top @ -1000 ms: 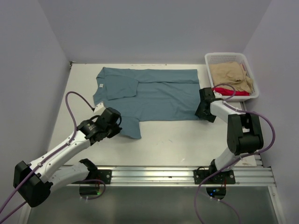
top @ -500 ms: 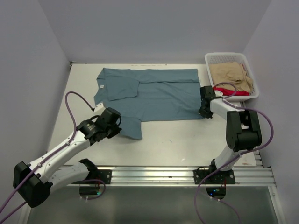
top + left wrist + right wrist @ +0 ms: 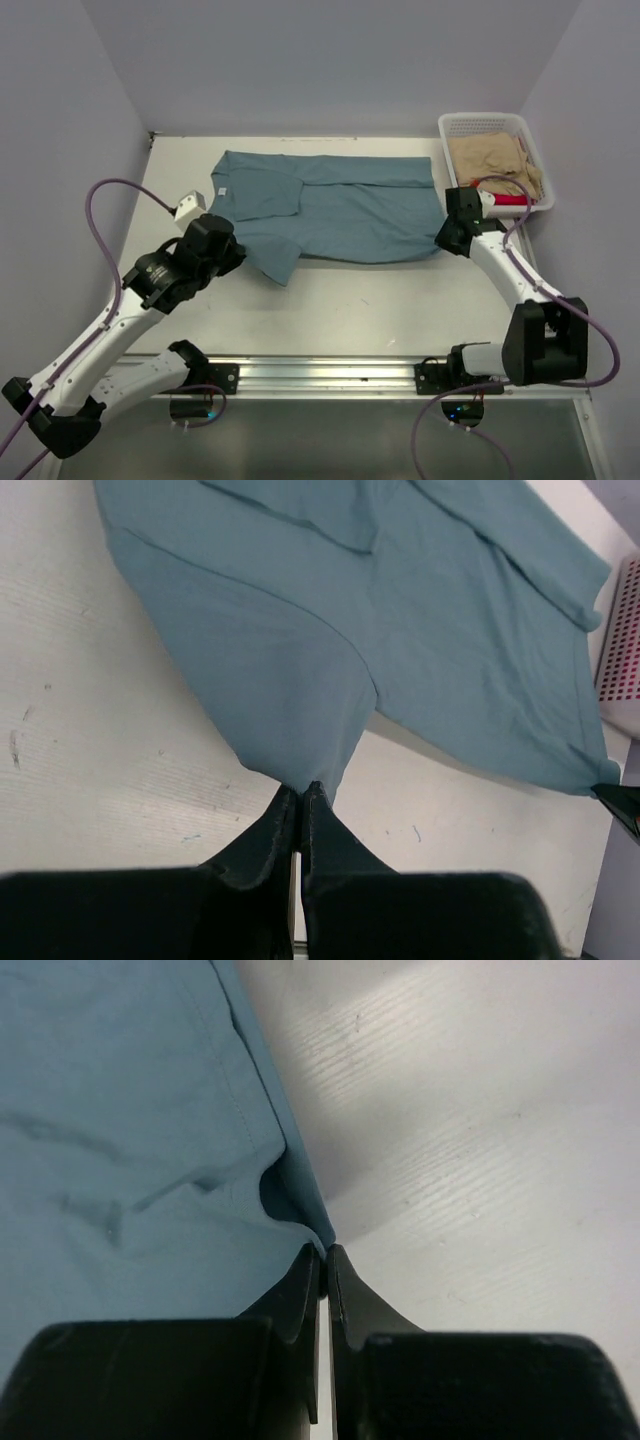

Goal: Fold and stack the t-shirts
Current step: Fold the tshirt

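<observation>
**At the near side, both corners pinched**

Across the far half of the tabletop (image 3: 380, 300) lies the large, soft teal-blue cotton t-shirt (image 3: 350, 205), its long axis running left to right, parallel to the far edge. We see the left end effector (image 3: 300, 792) clenched on its near-left corner, with cloth drawn to a peak at the tips. The right end effector (image 3: 322, 1252) is pinched shut on the near-right hem corner. From both, the garment stretches toward the far edge, so we judge the fold must travel that way, each arm serving its own end. A tan shirt (image 3: 490, 160) and a red shirt (image 3: 512, 199) sit in the white plastic mesh basket (image 3: 480, 120) at the far right corner. The collar's small white tag (image 3: 220, 188) is unreadable.
</observation>
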`<state>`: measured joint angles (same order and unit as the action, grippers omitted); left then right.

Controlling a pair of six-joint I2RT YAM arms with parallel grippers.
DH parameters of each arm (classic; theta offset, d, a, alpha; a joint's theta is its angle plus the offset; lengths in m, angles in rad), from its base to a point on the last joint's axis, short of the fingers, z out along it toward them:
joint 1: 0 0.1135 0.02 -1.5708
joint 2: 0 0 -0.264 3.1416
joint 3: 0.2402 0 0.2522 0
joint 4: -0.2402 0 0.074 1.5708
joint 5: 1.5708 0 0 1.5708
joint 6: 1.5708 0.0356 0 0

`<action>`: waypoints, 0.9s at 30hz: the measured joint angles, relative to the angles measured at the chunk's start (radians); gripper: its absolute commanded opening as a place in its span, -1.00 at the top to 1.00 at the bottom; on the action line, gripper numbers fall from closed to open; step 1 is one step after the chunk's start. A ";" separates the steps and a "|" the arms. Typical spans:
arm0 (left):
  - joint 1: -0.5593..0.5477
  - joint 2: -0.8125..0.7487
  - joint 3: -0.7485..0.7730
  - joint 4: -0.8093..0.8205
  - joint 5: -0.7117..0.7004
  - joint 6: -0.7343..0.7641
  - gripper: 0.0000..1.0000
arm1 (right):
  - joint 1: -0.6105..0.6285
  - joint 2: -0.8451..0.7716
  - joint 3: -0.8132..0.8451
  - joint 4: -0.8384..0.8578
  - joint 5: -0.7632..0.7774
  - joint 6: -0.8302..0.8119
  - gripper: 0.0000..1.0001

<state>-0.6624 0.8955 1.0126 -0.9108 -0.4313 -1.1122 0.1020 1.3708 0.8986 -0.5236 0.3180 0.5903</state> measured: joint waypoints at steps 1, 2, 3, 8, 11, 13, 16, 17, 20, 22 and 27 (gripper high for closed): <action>0.000 -0.006 0.018 -0.009 -0.008 0.006 1.00 | 0.000 -0.029 0.003 -0.016 -0.003 -0.006 1.00; 0.000 -0.012 0.034 -0.018 -0.016 0.010 1.00 | 0.000 -0.054 0.010 -0.033 -0.004 -0.012 1.00; 0.000 -0.017 0.047 -0.027 -0.022 0.012 1.00 | -0.001 -0.074 0.017 -0.051 -0.005 -0.018 1.00; 0.000 -0.035 0.069 -0.069 -0.048 0.024 1.00 | -0.003 -0.126 0.047 -0.125 -0.019 -0.046 1.00; 0.000 -0.042 0.076 -0.085 -0.079 0.036 1.00 | -0.003 -0.128 0.064 -0.156 -0.022 -0.061 1.00; 0.000 -0.045 0.079 -0.082 -0.110 0.054 1.00 | -0.003 -0.125 0.071 -0.163 -0.021 -0.068 1.00; 0.000 -0.041 0.078 -0.050 -0.173 0.102 1.00 | -0.003 -0.087 0.094 -0.167 -0.019 -0.075 1.00; 0.000 -0.036 0.076 -0.022 -0.195 0.121 1.00 | -0.003 -0.062 0.103 -0.166 -0.017 -0.076 1.00; 0.000 -0.005 0.063 0.090 -0.252 0.202 1.00 | -0.003 0.022 0.134 -0.158 -0.010 -0.077 1.00; 0.002 0.037 0.053 0.180 -0.280 0.270 1.00 | -0.003 0.084 0.157 -0.153 -0.002 -0.078 1.00; 0.066 0.172 0.035 0.374 -0.256 0.389 1.00 | -0.003 0.199 0.213 -0.142 0.006 -0.078 1.00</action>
<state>-0.5964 1.0679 1.0477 -0.5369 -0.6868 -0.7227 0.0986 1.5696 1.1118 -0.6651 0.3237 0.5125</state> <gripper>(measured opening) 0.019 0.023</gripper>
